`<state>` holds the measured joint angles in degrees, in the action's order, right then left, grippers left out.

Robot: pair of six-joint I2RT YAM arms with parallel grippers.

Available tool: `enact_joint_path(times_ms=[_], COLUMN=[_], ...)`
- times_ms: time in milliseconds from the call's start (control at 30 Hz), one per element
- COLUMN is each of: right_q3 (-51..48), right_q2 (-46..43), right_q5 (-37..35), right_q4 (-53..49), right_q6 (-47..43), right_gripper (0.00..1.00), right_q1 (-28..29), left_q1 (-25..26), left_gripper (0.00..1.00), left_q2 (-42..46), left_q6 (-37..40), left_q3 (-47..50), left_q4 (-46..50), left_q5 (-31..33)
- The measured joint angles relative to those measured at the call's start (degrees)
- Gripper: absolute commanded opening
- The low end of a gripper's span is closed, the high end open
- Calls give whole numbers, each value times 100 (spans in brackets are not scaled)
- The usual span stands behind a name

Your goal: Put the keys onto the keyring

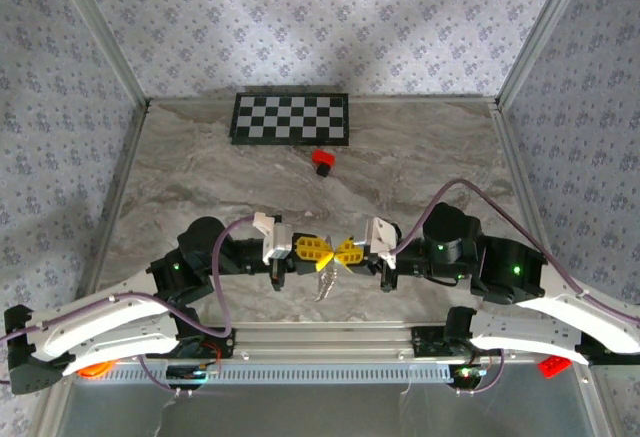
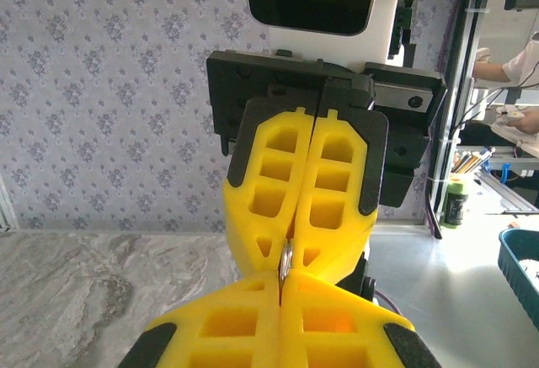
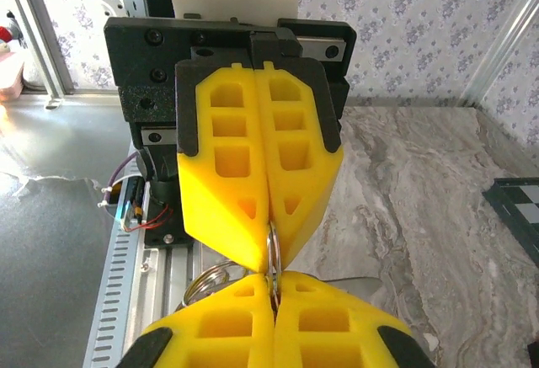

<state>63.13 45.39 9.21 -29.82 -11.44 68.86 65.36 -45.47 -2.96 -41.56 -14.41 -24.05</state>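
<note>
My left gripper (image 1: 318, 250) and right gripper (image 1: 338, 251) meet tip to tip over the near middle of the table. Both are shut on the same thin metal ring of the keyring (image 3: 271, 248), which stands edge-on between the two pairs of yellow fingers. The left wrist view shows that ring (image 2: 286, 258) pinched just above my left gripper (image 2: 282, 280). A second wire loop (image 3: 207, 282) hangs left of my right gripper (image 3: 271, 280). A flat silver piece (image 3: 364, 285), apparently a key blade, sticks out on the right. Silvery metal (image 1: 324, 283) dangles below the fingertips; the key's green head is hidden.
A red block (image 1: 322, 161) lies beyond the grippers, in front of a checkerboard mat (image 1: 291, 118) at the back. Patterned walls close the table on three sides. An aluminium rail (image 1: 330, 369) runs along the near edge, with another red piece (image 1: 551, 365) at its right.
</note>
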Motion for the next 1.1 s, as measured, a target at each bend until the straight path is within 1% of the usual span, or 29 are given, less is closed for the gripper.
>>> enact_joint_path(times_ms=[33, 100, 167, 367, 567, 800, 933, 1100], right_q3=[0, 13, 116, 785, 1108, 1182, 1182, 1204], right_q2=[4, 52, 175, 656, 920, 1158, 1189, 1226], right_q5=[-2, -46, -105, -330, -461, -671, -719, -728], right_q4=[-22, -92, -240, -911, -1449, -1788, -1849, -1851], right_q6=[-2, -35, -96, -326, -450, -472, -472, -472], right_gripper=[0, 0, 0, 0, 0, 0, 0, 0], right_q1=[0, 0, 0, 2, 11, 46, 46, 46], left_q1=[0, 2, 2, 0, 2, 2, 2, 2], left_gripper=[0, 8, 12, 19, 19, 19, 16, 15], left_q2=[4, 4, 0, -186, -341, -382, -385, -385], left_q6=[28, 146, 299, 732, 933, 1047, 1073, 1091], left_q3=[-22, -149, -315, -975, -1080, -1080, -1080, -1080], left_q4=[76, 411, 839, 2072, 2524, 2658, 2693, 2695], left_q5=[22, 107, 223, 479, 579, 857, 1038, 1082])
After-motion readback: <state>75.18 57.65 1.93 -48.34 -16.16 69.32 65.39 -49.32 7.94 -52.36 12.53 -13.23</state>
